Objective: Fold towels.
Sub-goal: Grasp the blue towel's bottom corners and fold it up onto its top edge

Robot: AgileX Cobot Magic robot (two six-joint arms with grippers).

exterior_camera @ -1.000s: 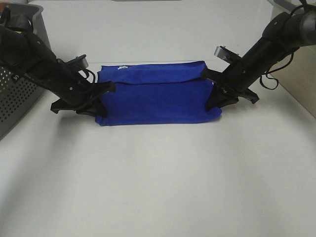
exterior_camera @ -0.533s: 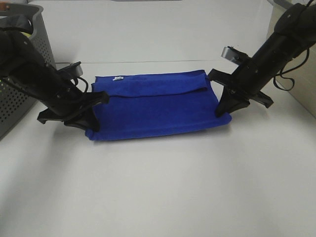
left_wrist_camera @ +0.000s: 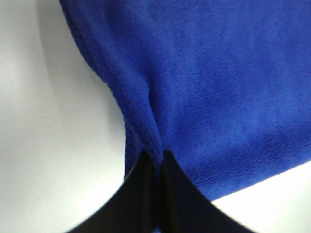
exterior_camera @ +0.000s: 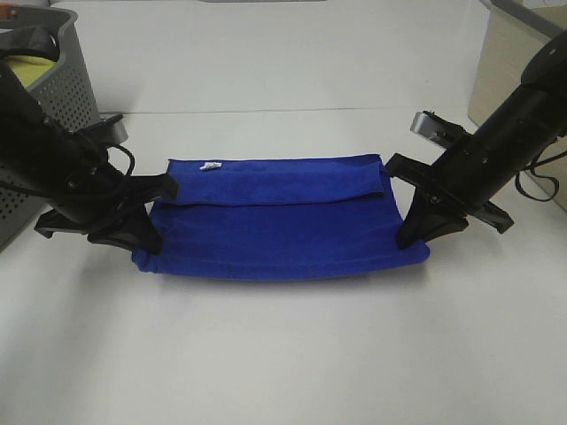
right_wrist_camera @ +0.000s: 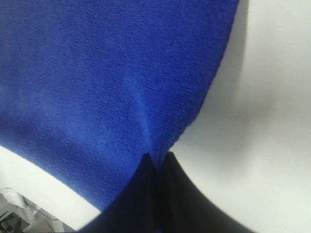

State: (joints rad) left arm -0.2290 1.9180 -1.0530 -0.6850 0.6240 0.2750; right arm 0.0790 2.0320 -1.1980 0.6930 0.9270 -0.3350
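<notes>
Spanning the middle of the white worktop, the folded royal blue towel is gripped at both near corners; one is clamped tight by the left claw, the other by the right claw; its white tag is seen on the far edge; a grey perforated basket is parked far left.

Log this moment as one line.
left tool: shut on towel near corner | right tool: shut on towel near corner | towel: far flap folded over
</notes>
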